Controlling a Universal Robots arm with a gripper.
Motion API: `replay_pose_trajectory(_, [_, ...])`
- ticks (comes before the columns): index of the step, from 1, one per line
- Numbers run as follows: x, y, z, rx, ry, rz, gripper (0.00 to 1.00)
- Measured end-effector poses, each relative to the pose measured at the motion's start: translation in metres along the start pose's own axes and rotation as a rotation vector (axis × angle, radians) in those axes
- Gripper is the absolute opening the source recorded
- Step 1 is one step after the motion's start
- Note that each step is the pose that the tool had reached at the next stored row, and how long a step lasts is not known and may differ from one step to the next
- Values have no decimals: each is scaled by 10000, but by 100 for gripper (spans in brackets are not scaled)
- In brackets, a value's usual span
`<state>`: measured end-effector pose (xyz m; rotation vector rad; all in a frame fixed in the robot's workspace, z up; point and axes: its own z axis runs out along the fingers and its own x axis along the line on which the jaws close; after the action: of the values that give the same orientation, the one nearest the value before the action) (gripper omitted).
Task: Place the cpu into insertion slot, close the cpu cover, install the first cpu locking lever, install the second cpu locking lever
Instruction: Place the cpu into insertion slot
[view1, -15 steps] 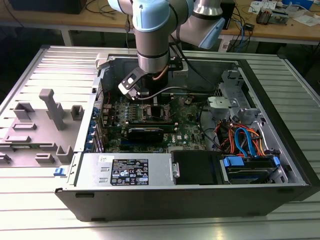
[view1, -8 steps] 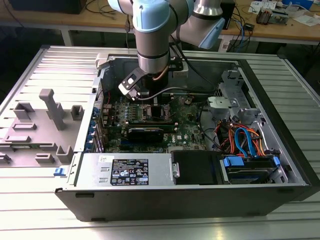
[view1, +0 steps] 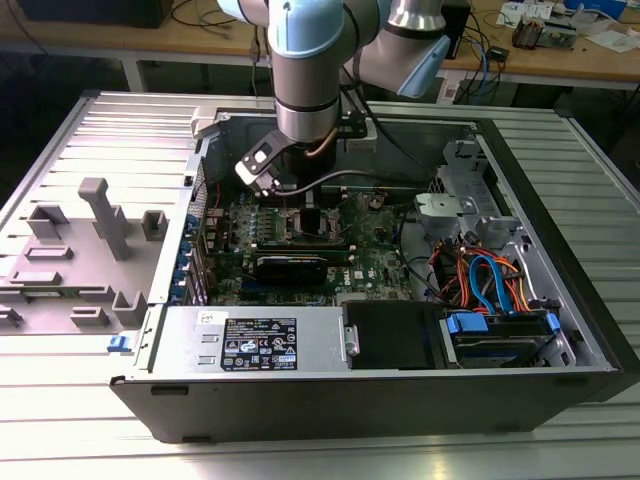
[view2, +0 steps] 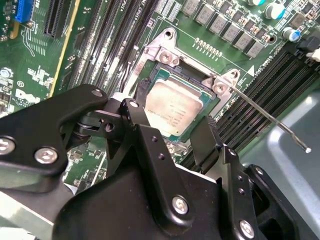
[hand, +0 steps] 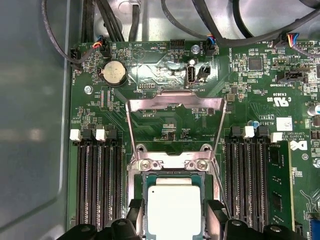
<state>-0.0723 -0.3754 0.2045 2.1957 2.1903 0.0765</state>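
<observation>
Gripper (hand: 175, 222): part open around cpu, not gripping it; cpu (view2: 175, 107) sits in insertion slot (view2: 172, 70); cpu cover (hand: 175, 102) raised beyond, clearing access.

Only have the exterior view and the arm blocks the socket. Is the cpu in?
Observer: Yes. In both wrist views the cpu lies flat in the insertion slot.
Operator: Cover shut?
Observer: No. The cpu cover is flipped back on its hinge, off the chip.
Operator: Levers?
Observer: In the second wrist view one locking lever sticks out free and looks unlatched.
</observation>
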Motion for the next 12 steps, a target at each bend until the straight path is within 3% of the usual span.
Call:
replay_pose_trajectory(5, [-1,-54,14,21,3,-53,62])
replay_pose_trajectory(12, [13,-59,38,36,5,-53,62])
